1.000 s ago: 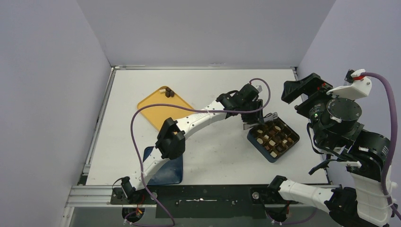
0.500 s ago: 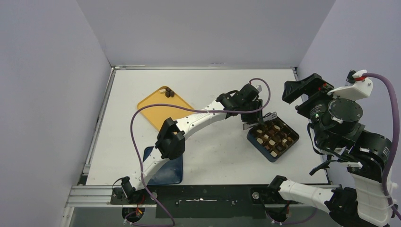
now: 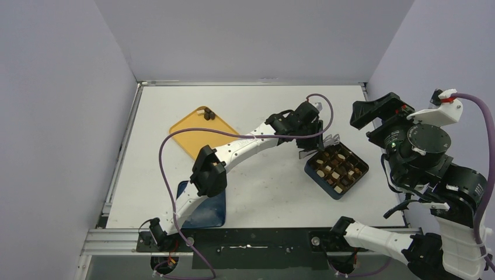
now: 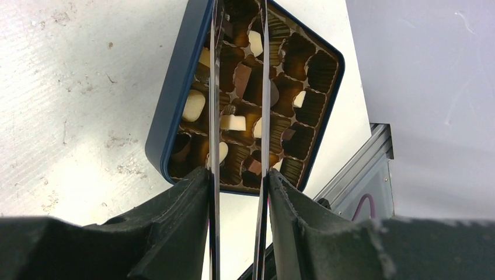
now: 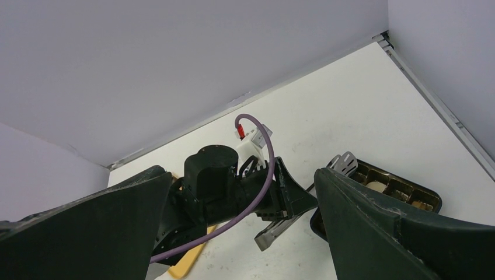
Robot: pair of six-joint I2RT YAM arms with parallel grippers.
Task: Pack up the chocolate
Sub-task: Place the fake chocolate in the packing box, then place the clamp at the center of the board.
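Note:
The dark blue box (image 3: 337, 170) sits right of centre with several chocolate pieces (image 3: 335, 175) in its cells. In the left wrist view the box rim (image 4: 175, 99) frames cream and brown pieces (image 4: 233, 122). My left gripper (image 3: 309, 131) holds the metal tongs (image 3: 320, 146), whose tips hang over the box's far-left corner. The tongs' blades (image 4: 213, 116) run up between my left gripper's (image 4: 238, 198) fingers; their tips are out of frame. A few more pieces (image 3: 208, 114) lie on the orange tray (image 3: 198, 137). My right gripper (image 3: 373, 111) is open, raised at the right.
The blue lid (image 3: 205, 209) lies near the front left under my left arm. In the right wrist view, my right gripper (image 5: 242, 221) frames the left arm, the tongs (image 5: 274, 233) and a corner of the box (image 5: 408, 189). Walls close in on three sides.
The tongs' tips have shifted slightly toward the far side over the box's corner. My right arm has drifted a little to the right.

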